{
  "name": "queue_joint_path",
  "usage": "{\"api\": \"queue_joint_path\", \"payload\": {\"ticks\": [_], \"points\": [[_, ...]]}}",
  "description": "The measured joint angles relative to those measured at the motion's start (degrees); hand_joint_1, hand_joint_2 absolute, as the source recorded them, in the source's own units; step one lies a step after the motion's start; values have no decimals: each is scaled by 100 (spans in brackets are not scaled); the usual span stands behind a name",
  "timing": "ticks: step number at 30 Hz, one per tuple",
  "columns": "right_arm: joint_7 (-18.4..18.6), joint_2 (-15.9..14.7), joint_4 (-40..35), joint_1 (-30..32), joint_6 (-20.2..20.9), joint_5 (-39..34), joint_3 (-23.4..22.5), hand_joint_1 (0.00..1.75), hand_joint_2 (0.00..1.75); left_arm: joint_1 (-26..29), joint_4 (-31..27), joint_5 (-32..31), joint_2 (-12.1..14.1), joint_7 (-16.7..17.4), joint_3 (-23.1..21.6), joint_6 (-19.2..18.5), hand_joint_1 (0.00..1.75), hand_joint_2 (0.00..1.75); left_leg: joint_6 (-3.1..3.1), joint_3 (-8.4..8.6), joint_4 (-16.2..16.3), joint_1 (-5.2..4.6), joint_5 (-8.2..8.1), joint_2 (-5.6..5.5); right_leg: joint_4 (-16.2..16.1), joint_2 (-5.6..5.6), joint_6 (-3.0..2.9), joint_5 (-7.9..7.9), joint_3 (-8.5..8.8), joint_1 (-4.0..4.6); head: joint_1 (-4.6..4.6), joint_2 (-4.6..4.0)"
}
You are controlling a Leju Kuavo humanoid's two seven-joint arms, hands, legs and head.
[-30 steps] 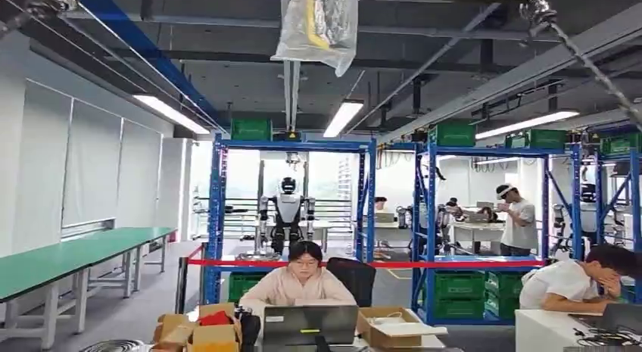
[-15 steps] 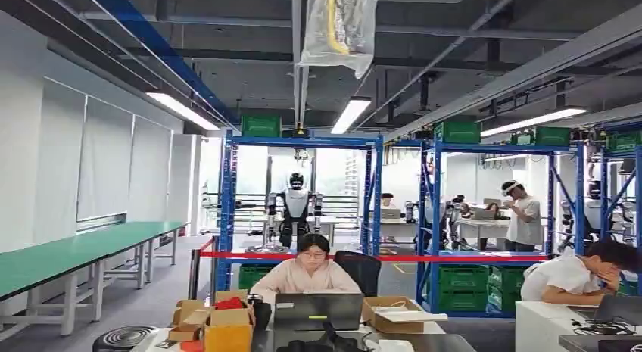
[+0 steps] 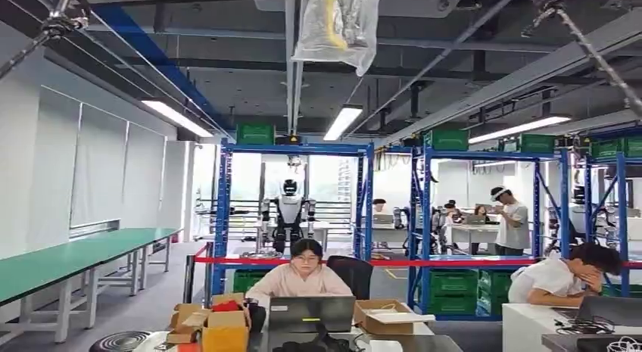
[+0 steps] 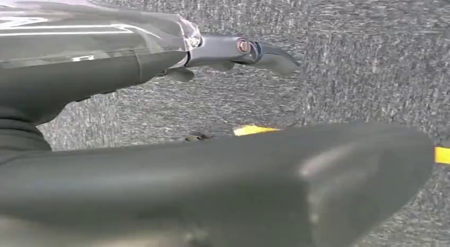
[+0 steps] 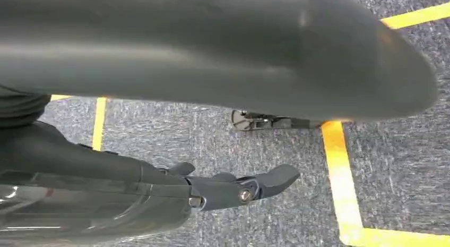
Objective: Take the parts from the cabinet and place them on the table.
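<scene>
The head view looks across a wide workshop. Tall blue racks [image 3: 295, 148] stand across the middle of the room, with green crates [image 3: 254, 133] on top and more on the lowest shelves. A long green bench [image 3: 68, 257] runs along the left wall. A red tape [image 3: 378, 261] stretches across the racks. Behind it another robot [image 3: 288, 216] stands upright, and a standing person [image 3: 515, 223] is further right.

Nearest, a dark desk [image 3: 424, 342] carries an open laptop [image 3: 312, 313] and cardboard boxes [image 3: 382, 318] to either side of it. A seated person [image 3: 300, 275] faces the laptop from behind. At the right a second person [image 3: 556, 280] leans over a white desk [image 3: 530, 322]. A clear plastic bag [image 3: 337, 23] hangs from the ceiling.

Which piece of furniture is the cabinet, and where the parts lie, I cannot tell from here.

The left hand [image 4: 212, 178] hangs over grey carpet [image 4: 345, 71], released, its fingers [image 4: 265, 53] stretched out with nothing in them. The right hand [image 5: 212, 71] hangs likewise, its fingers [image 5: 265, 183] straight and holding nothing, above yellow floor lines [image 5: 339, 172].
</scene>
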Motion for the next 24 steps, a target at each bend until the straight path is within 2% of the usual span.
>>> {"api": "queue_joint_path", "payload": {"ticks": [1,2,3,5,6,7,8,9,10,11,12,13,14,16,17,18,19,20,21,22,23,24], "points": [[17,0,15,9,-11,0,-20,0,0,7,0,0,0,0,2,-2,0,0,-38,-32,6,-1,13,-12,-54,-17,-69,98,-46,-8,2,0],[45,7,22,-27,-13,0,-24,0,0,5,0,0,0,2,2,-2,0,0,-39,-85,67,10,-178,-25,-139,-43,-107,123,-56,-36,2,0],[74,7,26,-22,-17,0,-26,0,0,16,0,-4,-13,2,0,-13,0,0,-37,-145,270,10,-482,-31,-112,-41,-175,173,-125,-30,2,2],[148,4,31,-8,-37,2,-33,0,0,13,0,-4,-22,7,0,-26,0,0,-55,-338,1088,16,-1116,-32,-24,-76,-217,227,-290,-10,2,0],[186,4,35,-12,-41,4,-37,0,0,12,0,-4,-22,11,0,-35,0,0,-71,-408,1497,18,-1269,-33,25,-88,-221,263,-385,-2,2,0],[221,4,35,-15,-52,7,-44,0,0,13,0,-4,-24,22,0,-48,0,0,-88,-408,1732,19,-1223,-33,86,-97,-216,301,-491,-2,4,0],[253,4,37,-20,-57,11,-52,0,0,13,0,-7,-31,28,0,-52,0,0,-106,-308,1718,26,-1024,-32,152,-101,-204,334,-605,-6,2,0],[280,4,37,-19,-59,20,-52,0,0,10,0,-9,-33,31,0,-52,0,0,-121,-139,1529,41,-776,-32,220,-103,-185,366,-722,-14,2,0],[299,4,37,-22,-59,30,-52,0,0,6,0,-11,-35,31,0,-52,0,0,-138,92,1197,57,-574,-32,291,-102,-157,397,-840,-27,2,0],[315,4,37,-24,-61,44,-52,0,0,-2,0,-13,-44,37,2,-52,0,0,-157,429,725,80,-540,-32,392,-99,-120,425,-955,-32,2,0],[328,2,35,-23,-66,55,-55,0,0,-17,0,-13,-57,46,0,-57,0,0,-170,716,255,74,-673,-36,487,-94,-93,439,-1052,-2,2,2],[354,2,37,-9,-66,68,-57,0,0,-22,0,-13,-61,52,0,-57,0,0,-81,799,60,58,-804,-39,530,-102,-46,489,-1097,-8,2,0],[361,2,39,-10,-65,77,-57,0,0,-8,0,-13,-74,59,0,-63,0,0,-55,747,91,35,-774,-42,530,-106,-19,553,-1108,-12,0,0],[382,2,50,6,-68,103,-57,0,0,26,0,-22,-101,66,0,-70,0,0,42,687,106,11,-681,-26,504,-96,55,671,-1123,-32,0,0],[396,-15,74,13,-72,105,-59,0,0,15,0,-22,-136,66,0,-70,0,0,104,614,92,37,-598,23,554,-17,74,552,-1180,-75,-9,0],[402,-9,79,10,-72,112,-57,0,0,6,0,-24,-136,76,0,-70,0,0,153,523,94,31,-513,26,712,-13,110,183,-1206,-76,-9,7],[413,-7,79,9,-74,118,-57,0,0,2,0,-26,-136,77,0,-70,0,0,171,414,95,20,-434,25,1015,-22,133,-231,-1263,-93,-9,2],[415,-7,79,10,-76,122,-57,0,0,18,0,-26,-142,79,0,-68,0,0,190,329,96,5,-354,27,1377,-22,158,-546,-1291,-104,-9,2],[415,-7,79,7,-85,129,-57,0,0,27,0,-20,-144,81,0,-66,0,0,194,226,97,-6,-299,29,1756,-22,178,-711,-1336,-105,-7,2],[415,-7,79,7,-92,140,-57,0,0,28,0,-11,-142,94,2,-66,0,0,193,129,100,-18,-221,36,2064,-24,190,-664,-1341,-107,-9,0],[415,-7,79,11,-103,153,-57,0,0,25,0,-5,-144,114,2,-63,0,0,190,30,101,-28,-150,45,2181,-22,198,-441,-1286,-106,-9,0],[415,-7,79,14,-116,164,-57,0,0,20,0,-2,-151,129,2,-59,0,0,187,-77,101,-37,-73,47,2081,-23,201,-127,-1127,-105,-9,0]]}}
